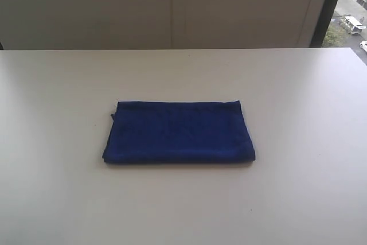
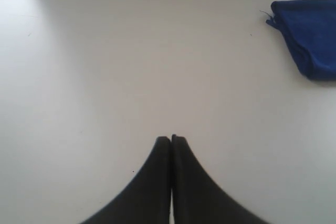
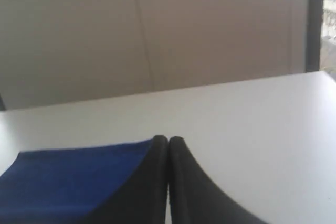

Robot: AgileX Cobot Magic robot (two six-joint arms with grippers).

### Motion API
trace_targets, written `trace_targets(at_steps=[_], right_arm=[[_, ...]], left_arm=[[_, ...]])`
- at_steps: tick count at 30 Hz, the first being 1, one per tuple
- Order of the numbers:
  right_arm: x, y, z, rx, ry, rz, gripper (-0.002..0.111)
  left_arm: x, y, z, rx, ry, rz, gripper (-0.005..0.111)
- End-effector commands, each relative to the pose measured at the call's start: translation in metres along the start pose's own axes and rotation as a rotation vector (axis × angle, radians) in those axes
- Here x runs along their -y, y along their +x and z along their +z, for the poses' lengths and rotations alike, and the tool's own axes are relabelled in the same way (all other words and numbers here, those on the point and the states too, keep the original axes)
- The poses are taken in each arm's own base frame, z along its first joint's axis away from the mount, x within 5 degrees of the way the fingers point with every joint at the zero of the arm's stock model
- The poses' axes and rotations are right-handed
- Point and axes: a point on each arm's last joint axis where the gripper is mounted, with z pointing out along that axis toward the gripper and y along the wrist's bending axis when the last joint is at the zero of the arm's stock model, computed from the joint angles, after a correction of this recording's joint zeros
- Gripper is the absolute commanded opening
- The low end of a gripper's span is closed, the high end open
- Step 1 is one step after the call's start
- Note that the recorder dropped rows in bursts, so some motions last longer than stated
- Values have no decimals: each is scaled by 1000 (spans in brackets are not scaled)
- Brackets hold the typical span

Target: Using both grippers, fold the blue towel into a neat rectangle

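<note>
The blue towel point(image 1: 179, 132) lies folded into a flat rectangle in the middle of the white table point(image 1: 298, 96). Neither arm shows in the exterior view. In the left wrist view my left gripper point(image 2: 171, 139) is shut and holds nothing, with one end of the towel point(image 2: 310, 35) well away from it. My right gripper point(image 3: 168, 140) is shut too, with nothing between its fingers. Part of the towel point(image 3: 63, 179) shows behind one black finger, but that finger does not touch the cloth.
A pale wall point(image 1: 172, 4) runs behind the table's far edge. A dark window frame point(image 1: 327, 10) stands at the back right, with a street outside.
</note>
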Motion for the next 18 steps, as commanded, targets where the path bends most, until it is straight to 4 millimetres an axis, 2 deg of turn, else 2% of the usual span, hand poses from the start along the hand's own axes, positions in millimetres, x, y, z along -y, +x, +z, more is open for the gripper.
trace_targets(at_steps=[1, 13, 18], right_arm=[[5, -2, -3, 57, 77, 1, 0], [5, -2, -3, 57, 77, -4, 0], [7, 1, -3, 10, 104, -281, 0]], left_arm=[[0, 2, 0, -2, -2, 2, 0], [0, 1, 0, 0, -2, 2, 0], [0, 1, 0, 0, -2, 2, 0]])
